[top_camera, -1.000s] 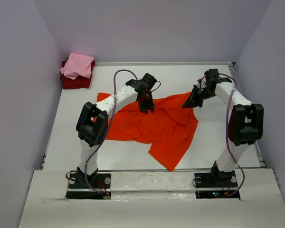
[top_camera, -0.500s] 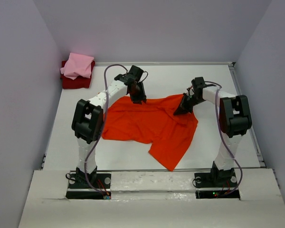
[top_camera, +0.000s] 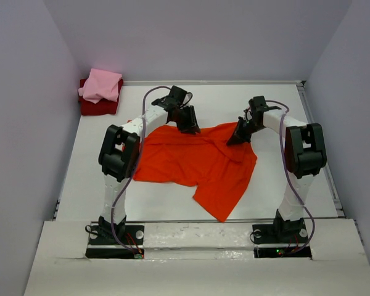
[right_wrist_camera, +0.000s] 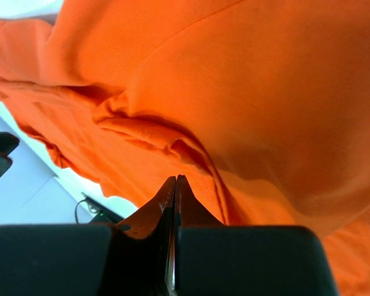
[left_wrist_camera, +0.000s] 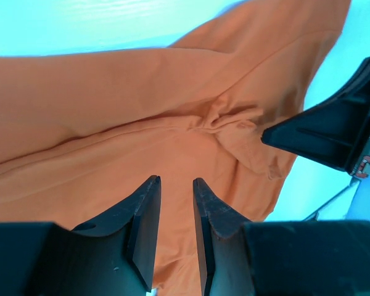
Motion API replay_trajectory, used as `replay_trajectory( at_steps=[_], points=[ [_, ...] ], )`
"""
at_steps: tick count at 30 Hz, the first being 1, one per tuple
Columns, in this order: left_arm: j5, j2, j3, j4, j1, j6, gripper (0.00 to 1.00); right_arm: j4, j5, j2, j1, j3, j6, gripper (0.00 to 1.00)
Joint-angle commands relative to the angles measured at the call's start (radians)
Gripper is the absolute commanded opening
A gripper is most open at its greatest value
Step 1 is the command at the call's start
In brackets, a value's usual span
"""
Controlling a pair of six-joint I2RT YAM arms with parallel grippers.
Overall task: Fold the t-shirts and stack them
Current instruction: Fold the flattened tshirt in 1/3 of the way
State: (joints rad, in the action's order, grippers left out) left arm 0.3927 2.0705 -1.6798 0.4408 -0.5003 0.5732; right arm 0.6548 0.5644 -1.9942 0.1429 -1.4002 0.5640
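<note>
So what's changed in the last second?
The left claw moved toward the far edge of the orange-red t-shirt, jaws open and empty. The right claw drew slightly inward, shut on the shirt's far corner, lowering toward the table. The shirt barely shifted; the pink t-shirt stayed on the dark red t-shirt.

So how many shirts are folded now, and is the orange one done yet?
Two look done: the pink t-shirt lies folded on the dark red t-shirt in the far left corner. The orange t-shirt is in hand but not folded: it lies spread and rumpled. The right gripper is shut at its far edge, the left gripper open above it. Left: fold it and stack it.
</note>
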Motion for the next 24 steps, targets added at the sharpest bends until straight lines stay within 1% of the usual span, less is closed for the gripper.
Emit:
replay_trajectory(
  at_steps=[1,6,11,15,18,20,21,24],
  points=[
    [0.104,0.008,-0.034,-0.060,-0.004,-0.007,0.37,0.023,-0.073,0.008,-0.006,-0.031,-0.035,0.00],
    [0.162,0.033,-0.053,-0.117,-0.004,-0.016,0.37,0.020,-0.168,-0.009,-0.006,-0.017,-0.046,0.00],
    [0.160,0.089,-0.113,-0.106,-0.007,-0.047,0.37,0.019,-0.218,0.006,-0.006,0.009,-0.035,0.00],
    [0.160,0.174,-0.220,-0.062,-0.010,-0.068,0.37,0.020,-0.213,0.017,-0.006,0.027,-0.032,0.00],
    [0.164,0.267,-0.297,-0.011,-0.015,-0.082,0.36,0.022,-0.215,0.026,-0.006,0.036,-0.032,0.00],
    [0.164,0.287,-0.319,0.009,-0.021,-0.087,0.33,0.028,-0.218,0.028,-0.006,0.035,-0.032,0.00],
    [0.166,0.298,-0.333,0.013,-0.023,-0.087,0.25,0.029,-0.218,0.026,-0.006,0.035,-0.033,0.00],
    [0.158,0.300,-0.343,0.033,-0.033,-0.095,0.12,0.035,-0.218,0.023,-0.006,0.027,-0.035,0.00]
  ],
)
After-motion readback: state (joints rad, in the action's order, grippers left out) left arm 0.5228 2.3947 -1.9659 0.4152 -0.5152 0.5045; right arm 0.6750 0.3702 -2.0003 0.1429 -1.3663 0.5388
